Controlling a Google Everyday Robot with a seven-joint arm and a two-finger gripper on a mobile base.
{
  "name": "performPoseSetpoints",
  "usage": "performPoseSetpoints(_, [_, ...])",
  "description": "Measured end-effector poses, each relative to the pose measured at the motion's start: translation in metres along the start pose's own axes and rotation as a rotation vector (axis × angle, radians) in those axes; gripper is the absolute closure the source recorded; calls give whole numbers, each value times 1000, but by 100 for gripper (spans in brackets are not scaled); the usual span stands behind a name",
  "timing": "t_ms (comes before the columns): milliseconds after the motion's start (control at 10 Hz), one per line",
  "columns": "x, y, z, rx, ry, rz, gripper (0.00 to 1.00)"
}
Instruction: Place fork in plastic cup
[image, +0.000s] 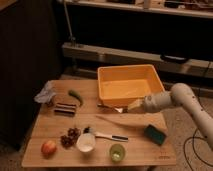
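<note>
Gripper (125, 107) is sitting at the front edge of the yellow bin (127, 75), well above the table (45, 135); fingers are closed on the fork, so it's grasped. Fork (112, 121) is held in the gripper, lifted off the wood; it's thin and hard to make out, can't tell which end has the tines. Green cup (117, 152) is standing upright near the front edge, below the fork, just right of the white cup (86, 142); a longer white-and-black utensil (107, 136) is lying between fork and cups.

Step in hand, imo: carrying the fork. To do it well: open fingers before descending; align them across the fork's handle, not along it; come down mid-handle so it isn't tipping when lifted; flat thin metal on wood is likely slipping, so press low and close firmly. Then carry over the green cup, tilt fork toward vertical, lower one end in before releasing; cup looks light, may topple if knocked. Green sponge (155, 133) on the right is well clear.
</note>
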Motion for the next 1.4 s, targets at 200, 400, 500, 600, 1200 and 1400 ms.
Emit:
performPoseSetpoints(200, [-15, 7, -40, -2, 14, -78, 98])
performPoseSetpoints(400, [-32, 20, -65, -50, 19, -147, 98])
performPoseSetpoints(500, [-42, 25, -74, -62, 9, -187, 98])
performPoseSetpoints(600, [-51, 30, -81, -65, -3, -214, 98])
performPoseSetpoints(1200, [-93, 47, -139, -116, -77, -371, 98])
performPoseSetpoints(1400, [-100, 42, -142, -152, -108, -413, 98])
